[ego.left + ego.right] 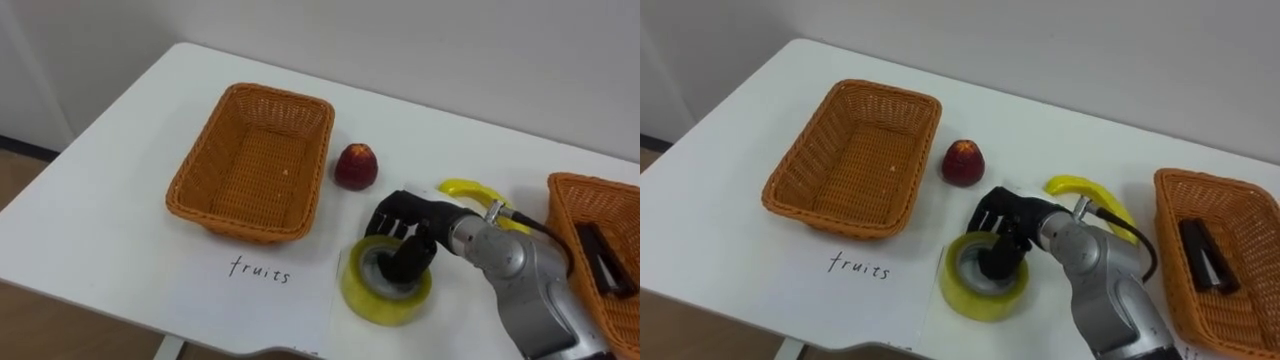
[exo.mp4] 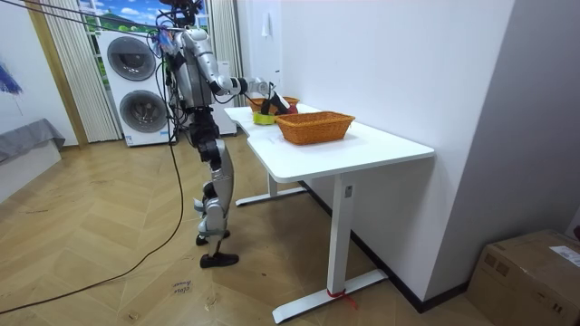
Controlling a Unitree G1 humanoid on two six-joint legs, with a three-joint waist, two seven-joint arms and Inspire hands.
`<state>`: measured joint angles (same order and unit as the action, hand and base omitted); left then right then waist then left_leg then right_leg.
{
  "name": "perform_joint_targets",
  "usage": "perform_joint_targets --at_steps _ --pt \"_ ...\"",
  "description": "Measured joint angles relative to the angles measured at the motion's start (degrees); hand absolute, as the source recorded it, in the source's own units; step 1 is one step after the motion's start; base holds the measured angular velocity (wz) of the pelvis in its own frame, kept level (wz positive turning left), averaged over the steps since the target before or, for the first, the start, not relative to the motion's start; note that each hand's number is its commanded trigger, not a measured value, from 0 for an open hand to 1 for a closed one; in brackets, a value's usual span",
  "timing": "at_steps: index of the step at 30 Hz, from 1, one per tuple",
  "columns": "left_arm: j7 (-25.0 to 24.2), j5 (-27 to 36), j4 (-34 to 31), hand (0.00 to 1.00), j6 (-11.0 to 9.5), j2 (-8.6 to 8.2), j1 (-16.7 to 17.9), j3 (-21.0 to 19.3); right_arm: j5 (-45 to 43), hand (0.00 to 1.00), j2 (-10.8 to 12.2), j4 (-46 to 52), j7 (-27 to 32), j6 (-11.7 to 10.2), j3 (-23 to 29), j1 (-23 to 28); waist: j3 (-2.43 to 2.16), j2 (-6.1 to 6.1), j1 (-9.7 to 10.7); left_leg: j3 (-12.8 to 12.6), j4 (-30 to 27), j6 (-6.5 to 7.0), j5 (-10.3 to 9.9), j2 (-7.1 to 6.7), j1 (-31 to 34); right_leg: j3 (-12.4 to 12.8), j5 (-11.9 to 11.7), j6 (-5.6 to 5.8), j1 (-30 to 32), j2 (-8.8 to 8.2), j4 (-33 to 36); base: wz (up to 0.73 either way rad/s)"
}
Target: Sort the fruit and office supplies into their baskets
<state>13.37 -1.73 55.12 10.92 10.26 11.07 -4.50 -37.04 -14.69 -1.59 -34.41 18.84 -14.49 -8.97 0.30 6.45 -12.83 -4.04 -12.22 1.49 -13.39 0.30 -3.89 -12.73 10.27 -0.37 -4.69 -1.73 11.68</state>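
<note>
**Tape roll (image 1: 365, 302) gripped by the right hand (image 1: 400, 222), lower centre**

The yellow roll lies flat on the white worktop (image 1: 110, 200), its edge over a sheet of paper (image 1: 262, 290). The hand curls over its rim, with the thumb down in the core. A red fruit (image 1: 356, 166) sits just above, beside the left basket (image 1: 178, 188). A banana (image 1: 468, 188) lies behind the wrist. The right basket (image 1: 590, 182), at the right edge, holds a dark object (image 1: 600, 258).
</note>
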Motion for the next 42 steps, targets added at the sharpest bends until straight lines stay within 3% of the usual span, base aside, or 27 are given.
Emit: perform_joint_targets --at_steps 7,16,24,33,36,39,42 --pt "0.0 -0.03 -0.17 0.0 -0.06 -0.1 -0.87 -0.46 1.14 1.0 -0.23 0.04 0.04 -0.42 0.06 0.0 0.01 -0.01 0.5 -0.48 0.7 -0.01 0.01 0.04 -0.48 0.16 0.0 0.0 -0.02 0.11 -0.1 -0.04" --pt "0.0 1.61 -1.25 0.0 -0.85 -0.26 -0.21 -1.42 3.87 1.0 -0.3 0.02 2.63 -0.95 2.76 1.14 0.25 -0.42 3.43 -0.72 0.92 0.12 0.08 -0.07 -0.86 0.18 0.0 0.01 -0.22 0.05 -0.1 0.0" --pt "0.99 1.52 -1.26 0.0 -2.81 -0.3 1.96 -3.23 8.36 1.0 -0.33 1.8 9.35 -2.63 11.52 4.84 -0.08 -1.03 6.25 -1.35 0.91 0.12 0.1 0.0 -1.17 0.55 0.0 0.01 -0.17 0.1 -0.14 -0.03" --pt "2.88 2.25 -1.23 0.0 -4.3 -0.72 3.43 -3.54 14.31 1.0 -0.33 2.61 18.47 -3.6 14.6 4.83 -0.09 -1.44 7.12 -2.27 0.99 0.1 0.1 0.18 -1.91 1.5 -0.01 0.05 -0.51 0.17 0.02 -0.06" --pt "4.09 2.23 -1.24 0.0 -5.08 -0.94 4.33 -2.6 18.14 1.0 -0.32 2.62 21.65 -5.07 14.77 4.82 -0.01 -1.64 8.01 -2.12 1.06 0.11 0.08 0.21 -1.98 1.37 -0.04 0.1 -0.89 0.13 -0.03 0.04" --pt "4.19 2.17 -1.24 0.0 -5.1 -1.37 4.98 -2.62 21.71 1.0 -0.32 3.18 24.42 -5.26 15.96 4.83 -0.14 -1.88 8.07 -2.26 1.25 0.11 0.09 0.47 -2.26 1.5 -0.06 0.14 -1.0 0.12 -0.02 -0.01" --pt "3.88 2.18 -1.25 0.0 -5.1 -1.69 6.14 -2.64 26.2 1.0 -0.32 4.55 28.18 -5.54 17.52 4.83 -0.55 -2.38 8.3 -2.21 1.47 0.11 0.09 0.48 -2.78 1.53 -0.08 0.16 -1.32 0.14 -0.01 -0.02"
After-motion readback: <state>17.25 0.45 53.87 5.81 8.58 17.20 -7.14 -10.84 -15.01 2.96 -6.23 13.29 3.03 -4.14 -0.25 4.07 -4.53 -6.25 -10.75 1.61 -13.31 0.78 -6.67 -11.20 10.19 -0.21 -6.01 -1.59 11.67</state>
